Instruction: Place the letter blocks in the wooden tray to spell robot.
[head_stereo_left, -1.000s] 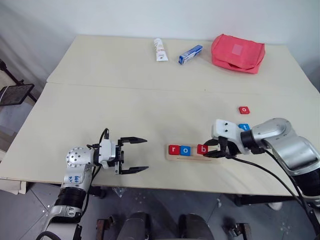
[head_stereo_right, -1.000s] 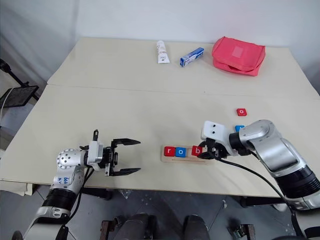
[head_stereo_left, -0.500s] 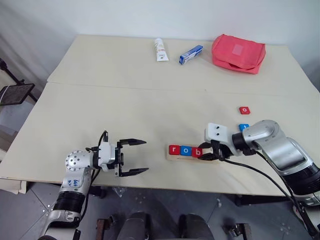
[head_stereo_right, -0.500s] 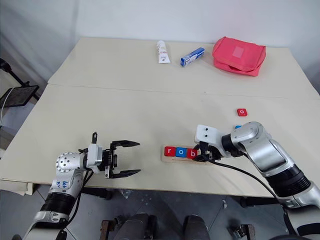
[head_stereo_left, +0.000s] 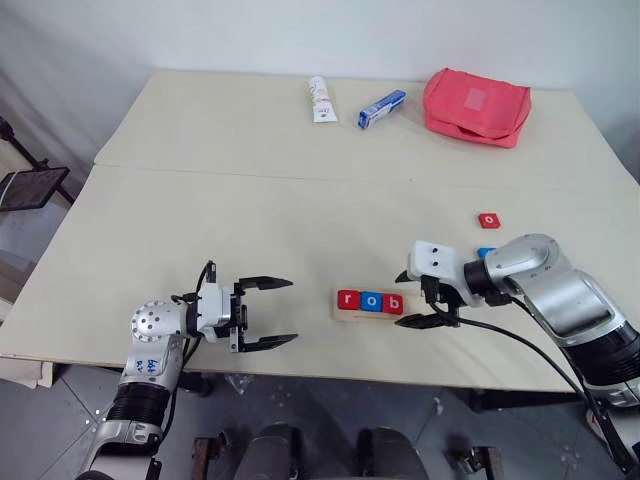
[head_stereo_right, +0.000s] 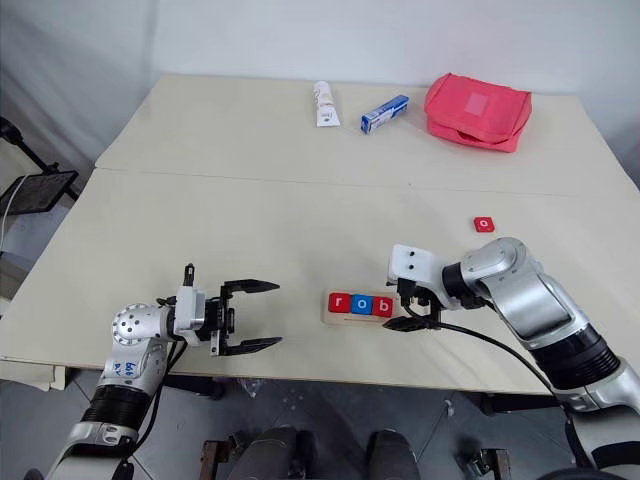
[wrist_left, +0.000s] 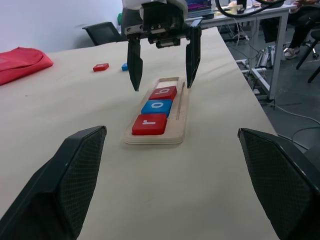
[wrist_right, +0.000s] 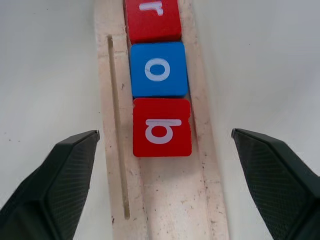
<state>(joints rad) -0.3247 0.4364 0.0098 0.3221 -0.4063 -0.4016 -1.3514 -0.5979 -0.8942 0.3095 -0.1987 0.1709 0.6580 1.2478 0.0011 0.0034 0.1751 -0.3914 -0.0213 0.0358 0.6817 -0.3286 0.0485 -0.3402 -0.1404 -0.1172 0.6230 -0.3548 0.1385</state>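
The wooden tray (head_stereo_left: 372, 317) lies near the table's front edge. In it, side by side from its left end, sit a red r block (head_stereo_left: 347, 299), a blue o block (head_stereo_left: 371, 300) and a red b block (wrist_right: 161, 127). My right gripper (head_stereo_left: 403, 300) is open, one finger on each side of the tray just right of the b, touching nothing. A loose red o block (head_stereo_left: 487, 219) and a blue block (head_stereo_left: 487, 253), half hidden by my right arm, lie behind it. My left gripper (head_stereo_left: 290, 311) is open and empty, left of the tray.
At the table's far side lie a red pouch (head_stereo_left: 475, 105), a blue-and-white box (head_stereo_left: 381, 109) and a white tube (head_stereo_left: 319, 99). The table's front edge runs just below the tray and both grippers. A black flat panel (head_stereo_left: 30, 186) stands off the table's left side.
My right gripper carried the red b left against the blue o, then opened and let it go in the tray. The left arm has kept still.
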